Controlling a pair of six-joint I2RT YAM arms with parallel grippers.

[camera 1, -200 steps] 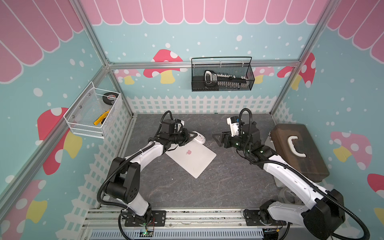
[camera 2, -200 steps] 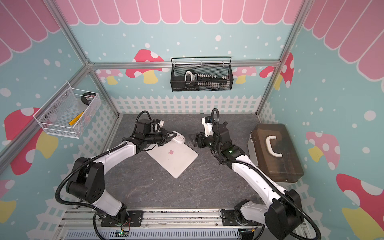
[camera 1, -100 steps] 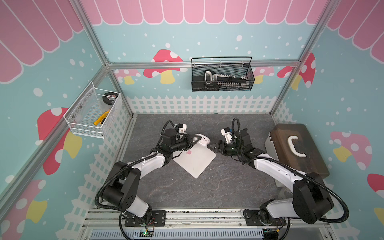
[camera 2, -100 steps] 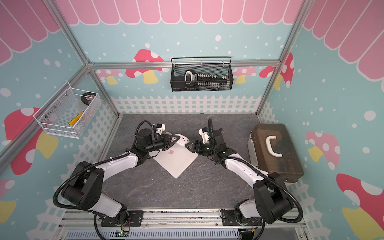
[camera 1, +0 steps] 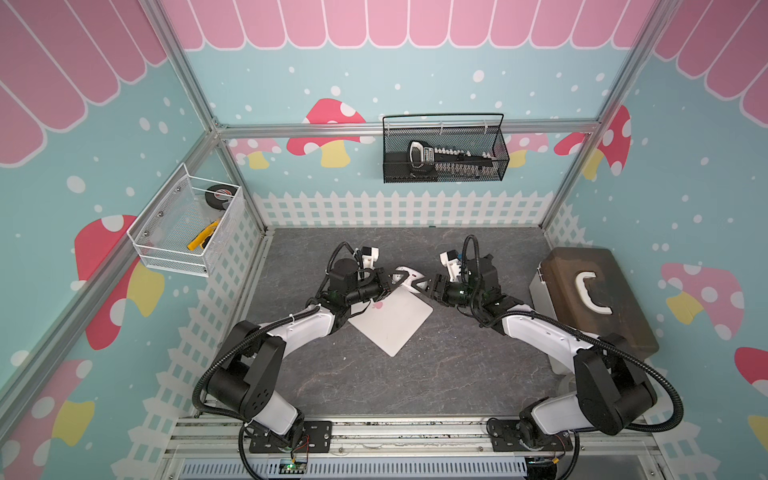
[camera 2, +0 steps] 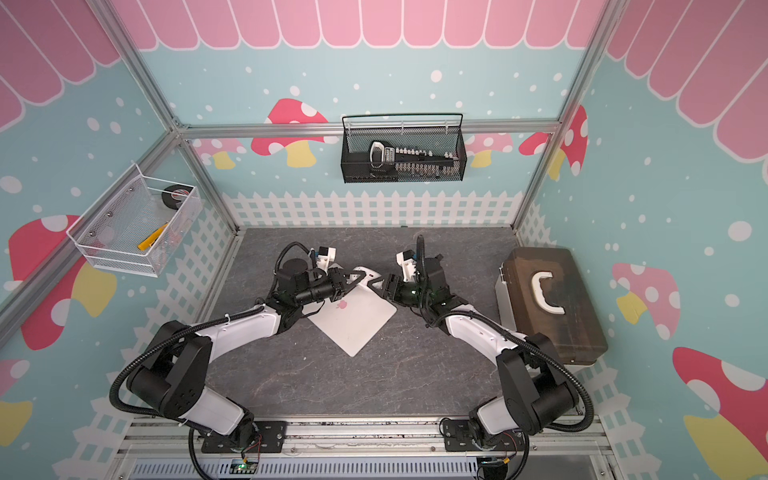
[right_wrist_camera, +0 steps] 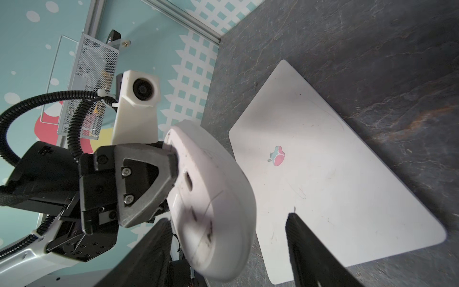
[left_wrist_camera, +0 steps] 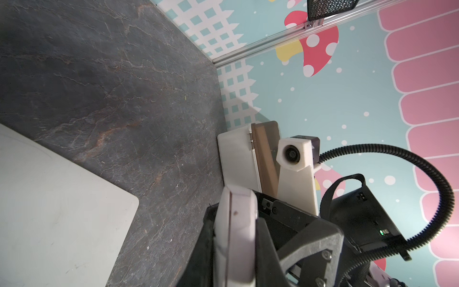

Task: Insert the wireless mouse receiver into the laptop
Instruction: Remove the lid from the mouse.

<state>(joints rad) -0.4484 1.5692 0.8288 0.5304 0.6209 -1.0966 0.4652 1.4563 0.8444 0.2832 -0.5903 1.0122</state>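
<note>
Mouse hung clamped in my left gripper, underside facing my right gripper, jaws spread and empty, presumably to free the receiver.

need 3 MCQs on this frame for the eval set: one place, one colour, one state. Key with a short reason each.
1. Where is the mouse?
A) flat on the table
B) held in the left gripper, by the laptop's far corner
C) in the black wall basket

2. The handle on the brown case is:
A) white
B) black
C) yellow

3. The laptop is:
A) open
B) standing on edge
C) closed, lying flat

Key: 1 B, the right wrist view shows it pinched there; 2 A, white against the brown lid; 3 C, lid down, logo facing up.
</note>
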